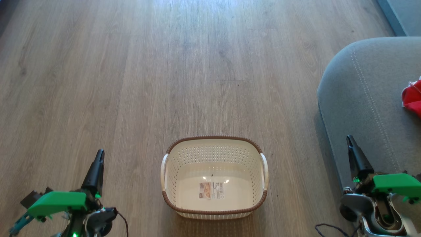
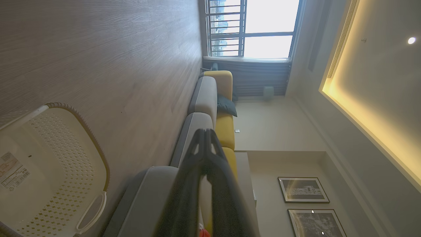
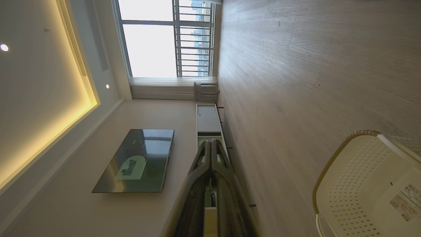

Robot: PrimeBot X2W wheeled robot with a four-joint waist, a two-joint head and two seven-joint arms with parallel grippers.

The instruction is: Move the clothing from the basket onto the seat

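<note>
The cream basket (image 1: 214,177) stands on the wood floor in the lower middle of the head view, holding only the label on its base; its perforated wall (image 2: 62,164) and rim (image 3: 348,171) show in the wrist views. The red clothing (image 1: 412,98) lies on the grey seat (image 1: 361,98) at the right edge, cut off by the frame. My left gripper (image 1: 98,156) is shut at the lower left, away from the basket, its tips (image 2: 205,131) together. My right gripper (image 1: 349,140) is shut at the lower right, in front of the seat's edge, its tips (image 3: 210,142) touching.
Wood floor (image 1: 164,65) stretches ahead and to the left of the basket. A sofa with grey and yellow cushions (image 2: 210,98) runs toward a window. A low white cabinet (image 3: 207,118) and a wall-mounted screen (image 3: 138,161) line the opposite wall.
</note>
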